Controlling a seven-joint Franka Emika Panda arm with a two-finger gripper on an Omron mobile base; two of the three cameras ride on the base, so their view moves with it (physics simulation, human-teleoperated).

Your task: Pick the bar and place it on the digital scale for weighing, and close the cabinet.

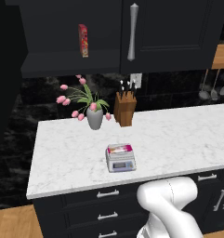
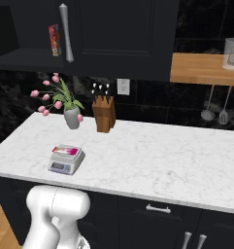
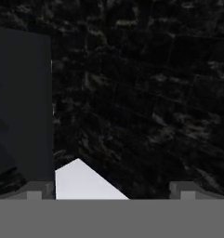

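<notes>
Left base view: bar lies flat on digital scale, counter centre; cabinet left door open at 11 o'clock.
Right base view: scale at 9 o'clock.
Hand view: pincer spread wide, empty; dark door panel at 9 o'clock.

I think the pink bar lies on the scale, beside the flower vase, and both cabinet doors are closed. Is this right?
Not quite: the left door of the cabinet is open, as the left base view shows, with a red box on its shelf. The bar does lie on the scale, near the vase.
</notes>
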